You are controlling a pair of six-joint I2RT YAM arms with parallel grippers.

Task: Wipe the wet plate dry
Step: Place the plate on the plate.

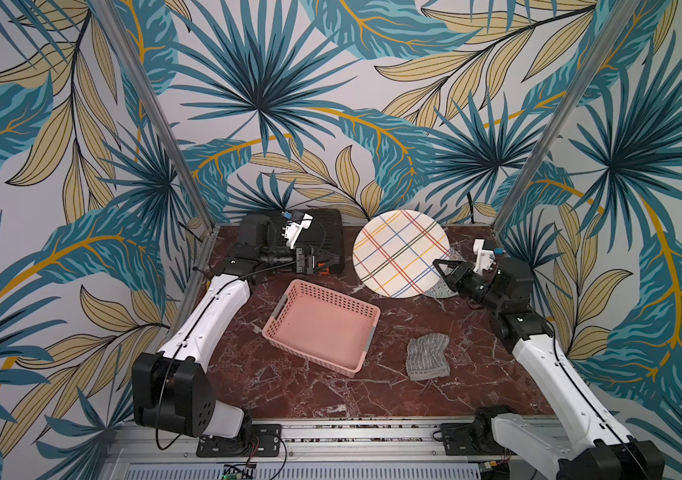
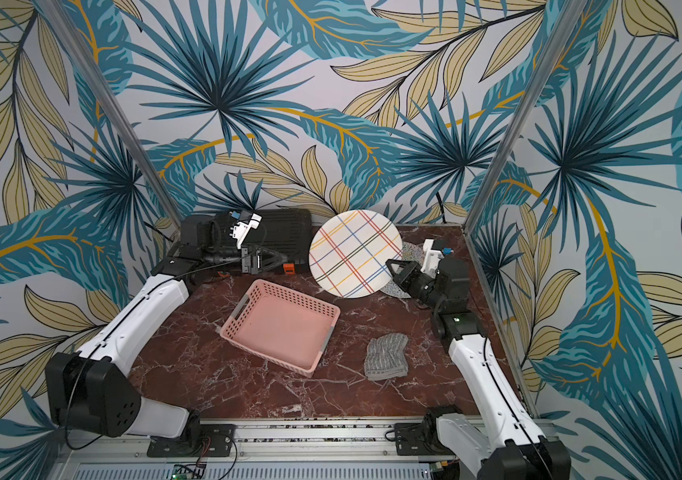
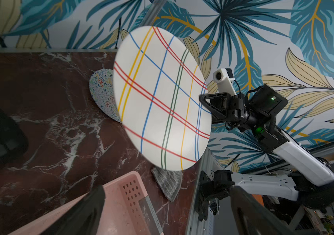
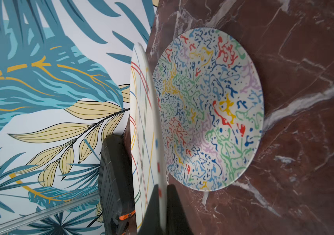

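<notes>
Right tool: clenched on the right edge of the striped plate, right of centre in both top views. The right wrist view shows the rim pinched between its two fingers.
Striped plate: lifted clear of the worktop and tilted up on edge, with its lined face turned towards the camera head. No drops or sheen can be made out, so its wetness cannot be read.
Left tool: released, with the jaws spread wide and nothing between them. It sits left of the plate and apart from it, in front of the black rack at the upper left of the worktop.
Speckled plate: lies flat on the worktop, just beneath and behind the held plate.
Basket: pink and empty, in the middle of the frame.
Cloth: grey and crumpled, lying below and right of centre, well apart from both tools.
Done: the plate is gripped and presented for wiping.
Left: probably everything else. The cloth is not yet in either tool, and no wiping contact shows. The free left tool looks the likely one to fetch it.
Progress: judged early.
</notes>
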